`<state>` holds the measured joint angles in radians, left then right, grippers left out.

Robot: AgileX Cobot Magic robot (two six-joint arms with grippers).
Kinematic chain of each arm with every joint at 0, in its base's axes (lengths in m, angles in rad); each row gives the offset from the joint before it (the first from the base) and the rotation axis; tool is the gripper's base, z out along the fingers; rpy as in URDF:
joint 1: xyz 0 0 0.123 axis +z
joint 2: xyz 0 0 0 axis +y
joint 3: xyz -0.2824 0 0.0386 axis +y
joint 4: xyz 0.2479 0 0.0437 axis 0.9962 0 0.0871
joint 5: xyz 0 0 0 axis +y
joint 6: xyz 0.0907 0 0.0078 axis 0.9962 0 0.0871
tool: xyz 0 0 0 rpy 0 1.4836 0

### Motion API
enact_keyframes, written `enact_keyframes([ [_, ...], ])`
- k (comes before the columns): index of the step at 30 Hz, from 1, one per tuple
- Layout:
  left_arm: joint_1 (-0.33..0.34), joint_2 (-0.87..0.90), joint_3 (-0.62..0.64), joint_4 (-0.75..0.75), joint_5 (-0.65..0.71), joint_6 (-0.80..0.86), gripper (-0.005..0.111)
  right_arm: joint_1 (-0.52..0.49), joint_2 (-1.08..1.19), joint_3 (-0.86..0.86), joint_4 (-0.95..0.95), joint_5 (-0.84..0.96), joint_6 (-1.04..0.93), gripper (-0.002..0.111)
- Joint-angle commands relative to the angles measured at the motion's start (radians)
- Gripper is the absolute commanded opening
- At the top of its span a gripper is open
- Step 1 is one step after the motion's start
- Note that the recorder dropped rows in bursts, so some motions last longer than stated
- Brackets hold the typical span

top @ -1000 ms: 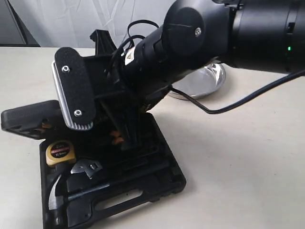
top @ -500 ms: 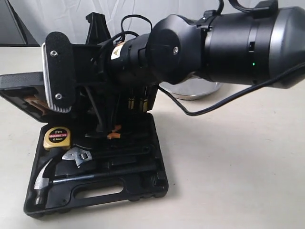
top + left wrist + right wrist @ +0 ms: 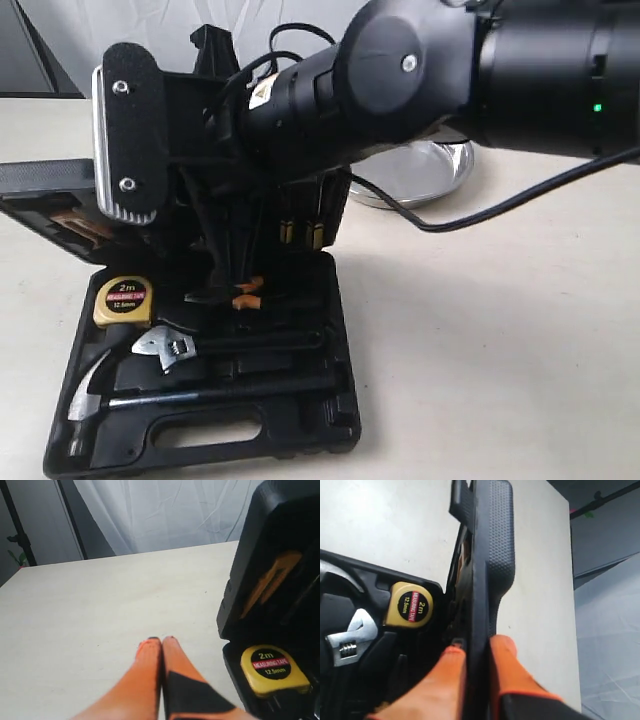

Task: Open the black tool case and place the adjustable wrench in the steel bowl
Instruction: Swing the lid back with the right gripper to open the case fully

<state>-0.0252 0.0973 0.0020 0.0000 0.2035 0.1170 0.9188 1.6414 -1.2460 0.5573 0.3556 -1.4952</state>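
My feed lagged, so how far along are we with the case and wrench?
Done: the black tool case is open, lid raised. In hand: the right tool pinches the lid's edge; the left tool is shut and empty over the table beside the case. Left: the adjustable wrench lies in its slot by the tape measure, not yet lifted or moved to the steel bowl.

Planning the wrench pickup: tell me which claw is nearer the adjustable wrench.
Right. The right claw clamps the case lid near the adjustable wrench; the left claw is shut over table outside the case.
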Motion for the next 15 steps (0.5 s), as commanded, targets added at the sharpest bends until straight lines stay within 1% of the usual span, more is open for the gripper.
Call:
enact_keyframes([
  [1,-0.006,-0.004,-0.002,0.0,-0.009,-0.006,0.0,0.0,-0.073,-0.007,0.04,-0.001,-0.007,-0.001],
  [4,-0.006,-0.004,-0.002,0.0,-0.009,-0.006,0.0,0.0,-0.056,-0.007,0.04,0.032,-0.007,-0.001],
  [7,-0.006,-0.004,-0.002,0.0,-0.009,-0.006,0.0,0.0,-0.021,-0.007,0.04,0.026,-0.007,-0.001],
  [15,-0.006,-0.004,-0.002,0.0,-0.009,-0.006,0.0,0.0,0.021,-0.007,0.034,-0.16,-0.007,-0.001],
])
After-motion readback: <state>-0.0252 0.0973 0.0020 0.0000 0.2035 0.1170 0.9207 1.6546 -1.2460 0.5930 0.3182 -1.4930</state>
